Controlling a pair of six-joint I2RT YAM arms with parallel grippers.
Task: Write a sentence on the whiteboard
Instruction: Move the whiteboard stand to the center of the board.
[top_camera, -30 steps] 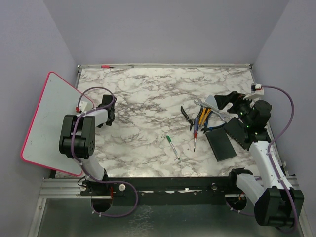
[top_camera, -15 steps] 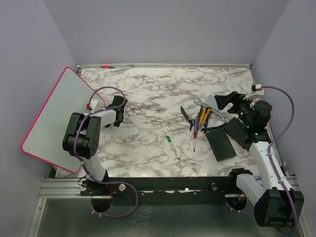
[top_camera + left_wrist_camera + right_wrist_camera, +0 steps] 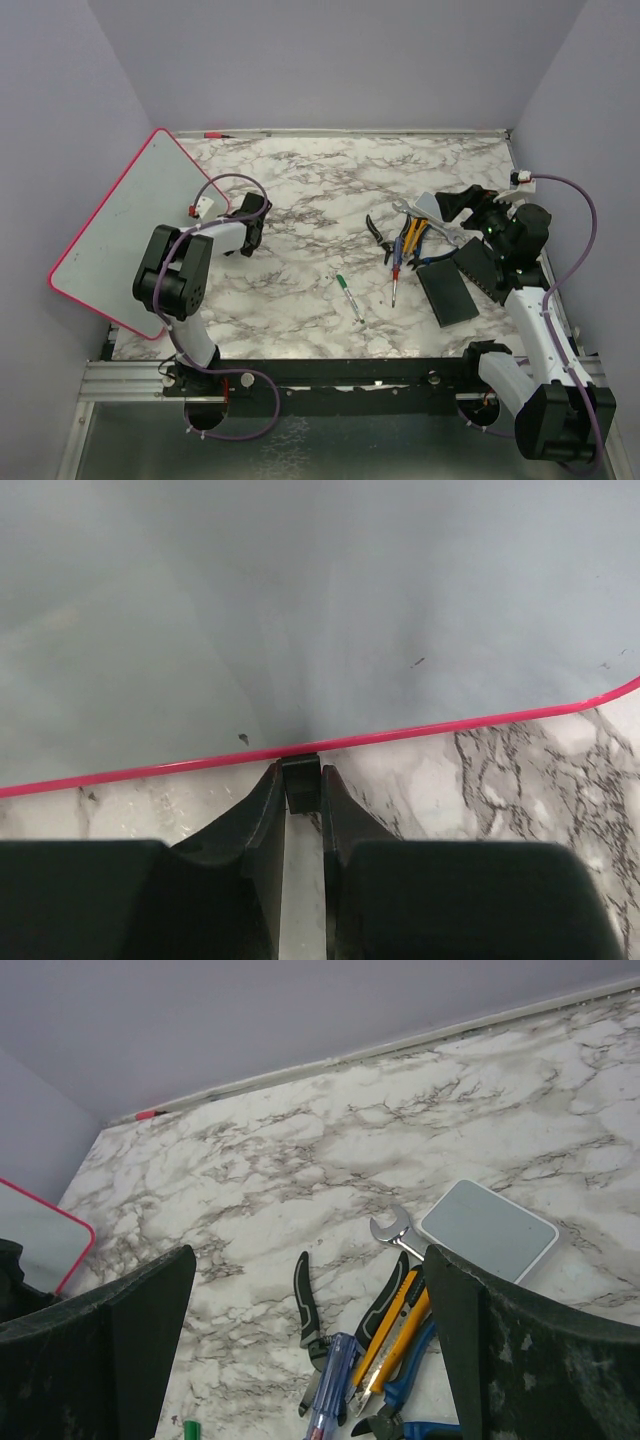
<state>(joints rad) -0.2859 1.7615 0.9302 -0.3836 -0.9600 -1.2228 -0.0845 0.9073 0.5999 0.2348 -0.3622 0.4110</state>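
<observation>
Okay, top view: whiteboard (image 3: 115, 235) sits tilted at the left edge of the bench (image 3: 300, 180), with a green-capped pen (image 3: 349, 297) mid-bench. Left wrist: left end effector (image 3: 300, 780) is clamped on the whiteboard's rim foot. Right wrist: right end effector (image 3: 310, 1295) is apart and empty. Likely step is positioning the board; next it needs laying flat, then a pen pickup.

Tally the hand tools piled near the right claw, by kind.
Pliers, black, blue: 2
Utility knife, yellow: 1
Wrench: 1
Screwdriver: 1
Total: 5
</observation>
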